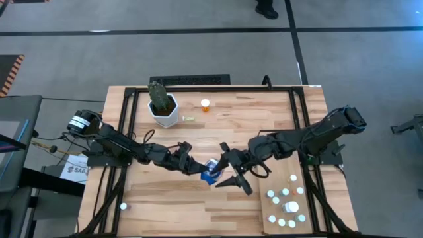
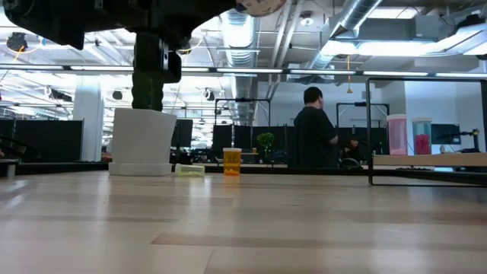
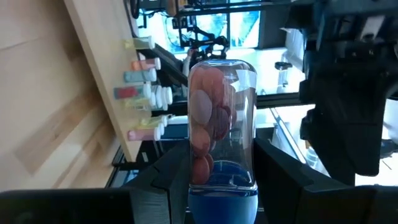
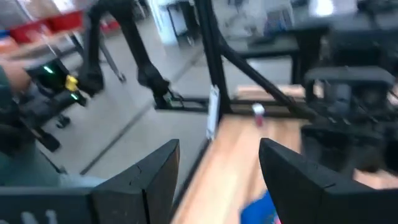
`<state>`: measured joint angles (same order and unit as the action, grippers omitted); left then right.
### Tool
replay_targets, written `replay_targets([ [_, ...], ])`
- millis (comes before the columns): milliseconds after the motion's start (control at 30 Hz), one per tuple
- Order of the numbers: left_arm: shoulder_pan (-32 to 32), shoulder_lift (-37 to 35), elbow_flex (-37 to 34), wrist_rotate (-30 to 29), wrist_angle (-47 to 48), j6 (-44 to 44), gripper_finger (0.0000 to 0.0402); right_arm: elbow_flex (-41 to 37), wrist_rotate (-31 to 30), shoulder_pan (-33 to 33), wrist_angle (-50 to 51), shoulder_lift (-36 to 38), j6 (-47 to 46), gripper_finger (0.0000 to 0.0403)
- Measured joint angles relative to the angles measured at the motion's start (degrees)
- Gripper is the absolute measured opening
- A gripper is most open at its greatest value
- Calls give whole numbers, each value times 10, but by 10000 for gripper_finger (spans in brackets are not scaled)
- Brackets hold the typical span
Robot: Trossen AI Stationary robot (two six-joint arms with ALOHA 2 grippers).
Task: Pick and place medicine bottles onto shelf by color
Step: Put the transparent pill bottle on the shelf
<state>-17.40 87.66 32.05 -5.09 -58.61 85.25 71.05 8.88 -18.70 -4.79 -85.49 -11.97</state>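
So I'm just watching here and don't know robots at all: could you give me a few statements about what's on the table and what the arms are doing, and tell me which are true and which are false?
1. The left gripper holds a clear bottle with a blue cap. True.
2. The right gripper is clamped on an orange bottle. False: its fingers stand open with nothing between them.
3. The cactus pot stands near the far edge of the table. True.
4. The orange bottle lies among the bottles on the shelf. False: it stands on the table, beside the cactus pot.
5. Both grippers meet near the middle of the table. True.
6. No person shows in the room. False: a person stands beyond the table.
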Motion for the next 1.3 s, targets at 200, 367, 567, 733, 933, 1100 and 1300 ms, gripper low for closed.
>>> replay_targets([
  [200,2,0,0,-13,-33,-5,133,96,-22,25,271,27,91,244],
  [367,17,0,0,-36,-81,-8,133,172,-132,2,456,26,255,244],
  [567,51,0,0,-57,-128,-11,133,161,-306,-46,471,24,485,244],
  [733,67,0,0,-43,-129,7,133,157,-458,-62,427,7,580,244],
  [933,79,0,11,-16,-146,9,133,158,-474,-60,419,-19,635,244],
  [1100,83,1,28,11,-125,4,133,160,-486,-53,388,-33,637,244],
  [1300,85,0,31,23,-117,12,133,158,-497,-53,374,-44,659,244],
])
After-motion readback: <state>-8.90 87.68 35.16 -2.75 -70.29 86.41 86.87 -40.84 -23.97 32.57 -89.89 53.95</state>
